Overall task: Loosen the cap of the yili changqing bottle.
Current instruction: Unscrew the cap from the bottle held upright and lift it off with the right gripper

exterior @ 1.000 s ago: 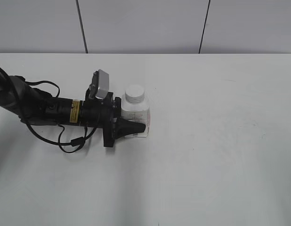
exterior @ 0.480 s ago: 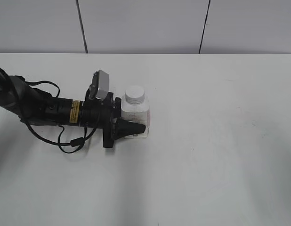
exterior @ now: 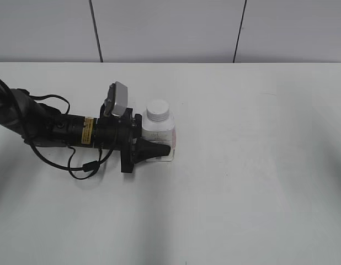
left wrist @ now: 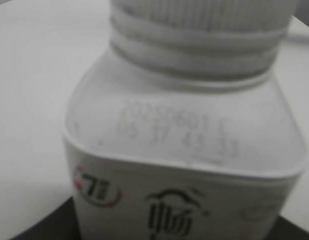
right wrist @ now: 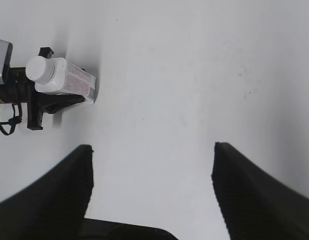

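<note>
With the left hand (exterior: 154,148) clamped on the yili changqing bottle (exterior: 158,136) and the right hand (right wrist: 152,172) spread, unheld, twisting the cap (exterior: 158,110) may spin the bottle on the worktop (exterior: 259,165)

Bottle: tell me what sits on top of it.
A ribbed white cap sits on the bottle, which the left gripper holds. Whether it is screwed tight, and the contents, cannot be seen.

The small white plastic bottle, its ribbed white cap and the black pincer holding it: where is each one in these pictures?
Small squarish white plastic bottle (exterior: 158,134), exterior view: on its labelled body.
Ribbed round white screw cap (exterior: 158,109), exterior view: on its flat top.
Black left pincer (exterior: 151,148), exterior view: on the near finger against the bottle.
</note>
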